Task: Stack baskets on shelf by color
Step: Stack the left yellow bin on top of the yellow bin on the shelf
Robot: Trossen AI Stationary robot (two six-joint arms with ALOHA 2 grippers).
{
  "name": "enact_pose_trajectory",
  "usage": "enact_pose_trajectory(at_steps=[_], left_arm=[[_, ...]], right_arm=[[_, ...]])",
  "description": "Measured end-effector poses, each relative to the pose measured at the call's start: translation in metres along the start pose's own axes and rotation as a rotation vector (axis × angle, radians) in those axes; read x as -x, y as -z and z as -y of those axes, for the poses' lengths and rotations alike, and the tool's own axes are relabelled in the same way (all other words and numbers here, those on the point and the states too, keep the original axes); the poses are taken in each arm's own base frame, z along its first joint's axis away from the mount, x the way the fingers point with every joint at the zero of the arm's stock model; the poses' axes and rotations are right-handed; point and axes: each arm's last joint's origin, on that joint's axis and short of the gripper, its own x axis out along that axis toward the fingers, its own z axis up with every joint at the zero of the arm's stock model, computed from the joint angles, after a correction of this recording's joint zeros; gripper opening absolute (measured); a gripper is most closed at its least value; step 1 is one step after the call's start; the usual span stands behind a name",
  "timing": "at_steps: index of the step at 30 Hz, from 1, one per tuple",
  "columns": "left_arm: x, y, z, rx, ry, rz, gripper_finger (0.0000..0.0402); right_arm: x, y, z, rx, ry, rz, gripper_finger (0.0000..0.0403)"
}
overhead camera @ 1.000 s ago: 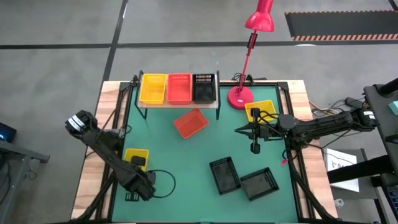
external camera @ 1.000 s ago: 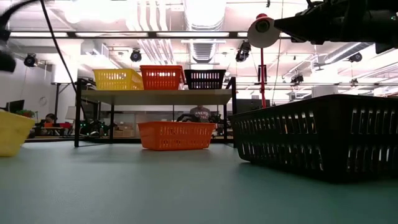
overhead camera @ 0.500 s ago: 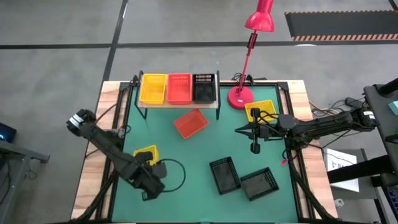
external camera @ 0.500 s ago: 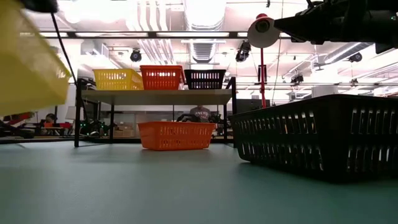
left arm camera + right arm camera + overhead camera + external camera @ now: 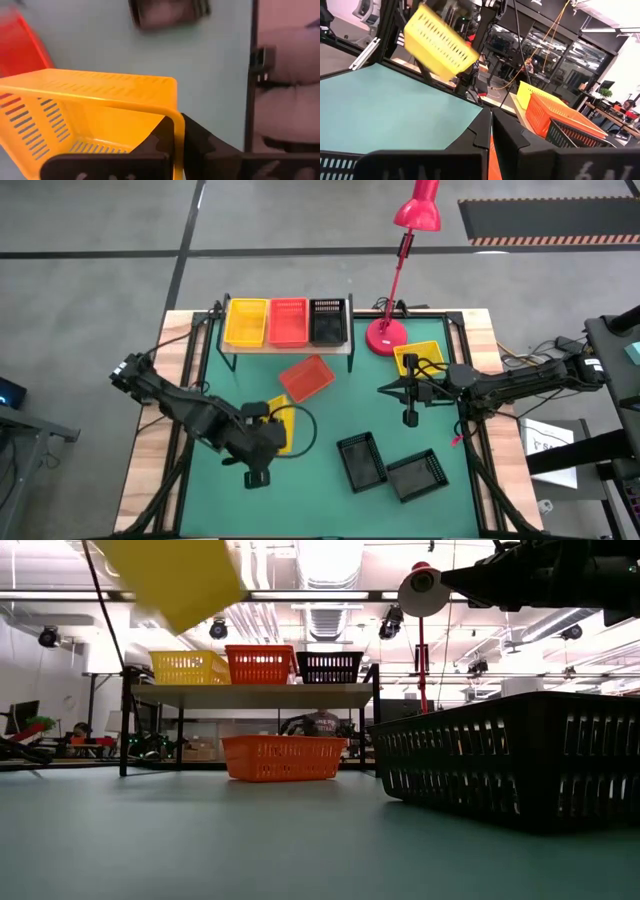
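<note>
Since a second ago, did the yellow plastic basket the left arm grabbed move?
Yes. The yellow plastic mesh basket in the left gripper went up and rightward, nearer the red-orange basket lying below the shelf.

A grey concrete floor (image 5: 300, 220) crossed by dark lines is seen around the green-topped table (image 5: 320, 480). A pink desk lamp (image 5: 415, 210) is stood at the table's far edge. Overhead, white pipes (image 5: 330, 560) and ceiling lights are shown, with glass partitions (image 5: 555, 50) beyond.
</note>
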Motion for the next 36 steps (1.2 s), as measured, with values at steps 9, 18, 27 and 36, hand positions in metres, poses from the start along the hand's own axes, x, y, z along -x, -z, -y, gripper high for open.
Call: enact_pose_trajectory(at_steps=[9, 18, 27, 36], left_arm=[[0.058, -0.027, -0.030, -0.256, -0.242, 0.188, 0.0000], [0.078, -0.037, -0.100, -0.367, -0.523, 0.058, 0.0000], [0.082, -0.045, -0.193, -0.174, -0.591, -0.079, 0.0000], [0.065, -0.030, -0.246, -0.140, -0.485, -0.234, 0.0000]], right_arm=[[0.000, 0.000, 0.000, 0.001, 0.001, 0.000, 0.0009], [0.000, 0.000, 0.000, 0.001, 0.000, 0.000, 0.0009], [0.000, 0.000, 0.000, 0.002, 0.001, 0.000, 0.0009], [0.000, 0.000, 0.000, -0.001, 0.001, 0.000, 0.0009]])
